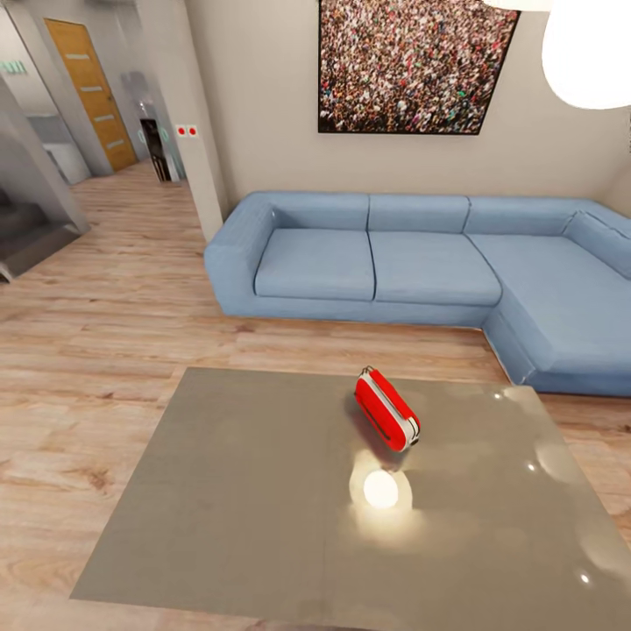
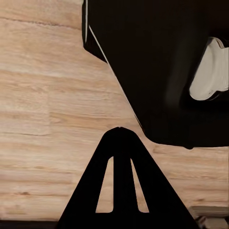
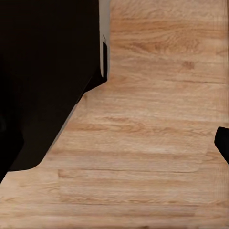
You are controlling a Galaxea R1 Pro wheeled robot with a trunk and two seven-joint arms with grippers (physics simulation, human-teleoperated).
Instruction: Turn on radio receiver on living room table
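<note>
Where blue sofa (image 1: 421, 263) borders plank floor (image 1: 96, 350), table (image 1: 245, 508) bears radio receiver (image 1: 386, 409).

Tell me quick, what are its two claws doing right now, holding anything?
Left gripper: fingers together, shut, holding nothing, above the wood floor.
Right gripper: wide open; a finger at each side edge of the picture.

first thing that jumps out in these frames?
The bright red radio receiver grabs the eye: it lies on the glossy grey table, toward the far side, right of centre. Just nearer than it, a white glare of the pendant lamp reflects off the top. Behind the table stretches the blue L-shaped sofa, under the framed crowd picture on the beige wall.
</note>
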